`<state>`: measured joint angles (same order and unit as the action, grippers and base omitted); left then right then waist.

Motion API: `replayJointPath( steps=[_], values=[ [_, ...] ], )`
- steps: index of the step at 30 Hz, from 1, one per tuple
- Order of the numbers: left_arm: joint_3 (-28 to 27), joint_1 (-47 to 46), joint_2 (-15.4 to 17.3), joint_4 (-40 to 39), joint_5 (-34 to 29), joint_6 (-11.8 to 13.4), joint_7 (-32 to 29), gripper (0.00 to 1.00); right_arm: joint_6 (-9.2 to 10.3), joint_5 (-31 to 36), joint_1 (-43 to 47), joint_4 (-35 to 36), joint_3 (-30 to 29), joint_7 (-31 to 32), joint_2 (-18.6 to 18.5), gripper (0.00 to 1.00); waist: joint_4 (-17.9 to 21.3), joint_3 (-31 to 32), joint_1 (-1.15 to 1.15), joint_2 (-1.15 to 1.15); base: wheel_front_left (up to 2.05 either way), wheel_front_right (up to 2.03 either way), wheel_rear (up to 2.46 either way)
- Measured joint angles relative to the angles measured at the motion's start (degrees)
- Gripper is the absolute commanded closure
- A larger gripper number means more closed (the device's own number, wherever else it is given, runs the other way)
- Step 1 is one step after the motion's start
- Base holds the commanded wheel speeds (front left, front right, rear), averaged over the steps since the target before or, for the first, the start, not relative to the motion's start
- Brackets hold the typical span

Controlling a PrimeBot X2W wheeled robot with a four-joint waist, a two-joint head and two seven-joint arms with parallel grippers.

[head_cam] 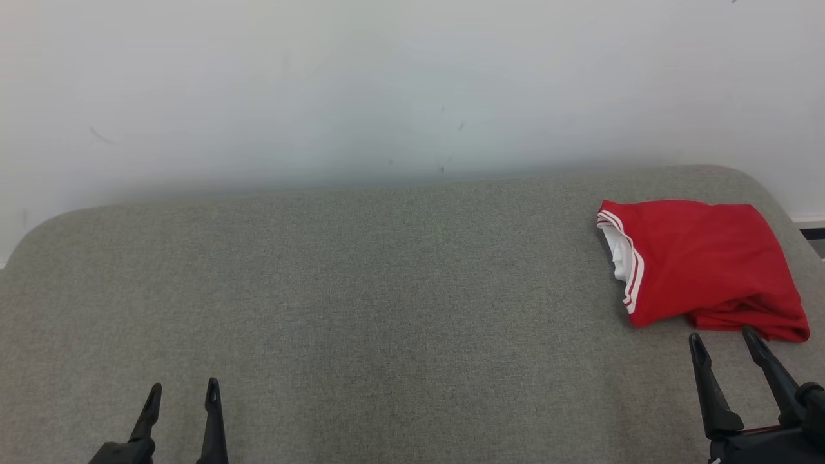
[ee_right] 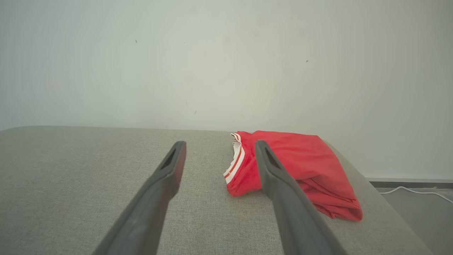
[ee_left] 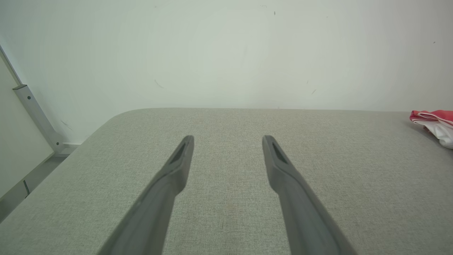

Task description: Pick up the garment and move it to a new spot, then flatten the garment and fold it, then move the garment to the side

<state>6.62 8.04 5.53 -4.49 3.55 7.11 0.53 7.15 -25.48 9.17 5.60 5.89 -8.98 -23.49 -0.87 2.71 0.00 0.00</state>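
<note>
A big grey padded top (head_cam: 387,290) with round corners sits against a white wall (head_cam: 387,77). The red garment (head_cam: 702,264) lies folded on it, close to the far right corner. It has a white edge with red stripes, and that edge faces left. The wall is right behind the garment. On the floor to the right of the garment lies a thin white cable (ee_right: 410,191). Far to the left of the garment, a grey metal post (ee_left: 35,117) leans by the wall.

The right gripper (head_cam: 722,333) is just in front of the garment, with its tips close to the near edge. Its two dark fingers are spread wide and hold nothing. The left gripper (head_cam: 184,385) is well apart from the garment, far to its left. Its fingers are spread wide too, with nothing in them. Flat grey padding runs from there to the garment.
</note>
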Motion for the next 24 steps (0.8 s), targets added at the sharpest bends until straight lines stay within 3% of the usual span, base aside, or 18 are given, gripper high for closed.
replayJointPath(
  steps=[24],
  values=[
    [-0.23, -0.01, -0.01, 0.00, 0.01, 0.00, -0.51, 0.00, 0.00, -1.16, 0.15, 0.22, -0.76, 0.92, 1.01, 0.00, 0.00, -0.03, 0.00, 0.00, 0.00, 0.00, 0.00]
  ],
)
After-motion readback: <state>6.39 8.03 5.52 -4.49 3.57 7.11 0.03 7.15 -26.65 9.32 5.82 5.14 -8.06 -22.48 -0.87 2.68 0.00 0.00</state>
